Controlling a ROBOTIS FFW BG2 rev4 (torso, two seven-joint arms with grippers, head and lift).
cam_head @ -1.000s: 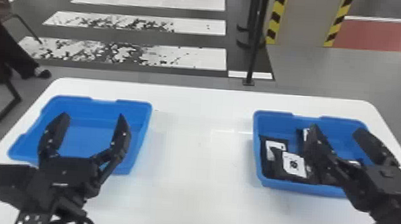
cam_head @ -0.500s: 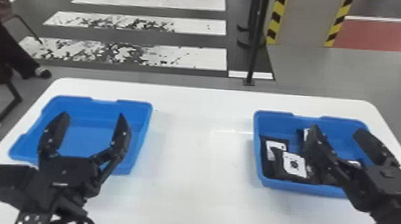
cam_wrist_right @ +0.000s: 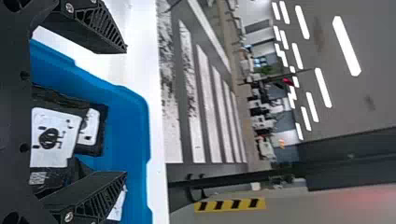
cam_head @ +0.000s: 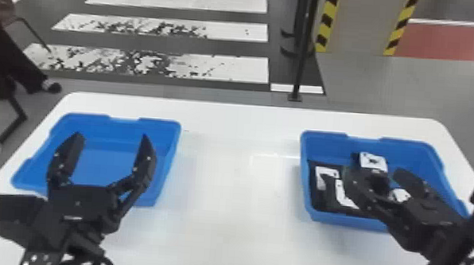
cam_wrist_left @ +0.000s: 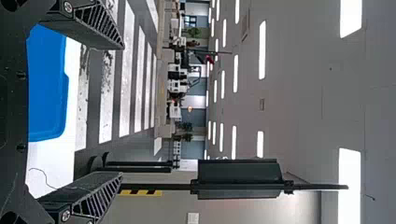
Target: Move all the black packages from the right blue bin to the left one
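Observation:
My left gripper (cam_head: 107,149) is open over the left blue bin (cam_head: 108,143), whose visible floor holds nothing; in the left wrist view the left gripper (cam_wrist_left: 119,112) has its fingers wide apart. My right gripper (cam_head: 377,172) stands open above the right blue bin (cam_head: 426,155). Inside that bin lie several black packages with white labels, one package (cam_head: 320,187) at its left side. In the right wrist view the right gripper (cam_wrist_right: 126,112) has a labelled black package (cam_wrist_right: 53,135) below and between its parted fingers. The right arm hides part of the pile.
Both bins rest on a white table (cam_head: 236,182), with bare tabletop between them. Beyond the table's far edge stands a thin black post (cam_head: 302,47).
My right gripper has moved lower and turned a little over the right bin, and more of its arm shows. The left arm has kept still.

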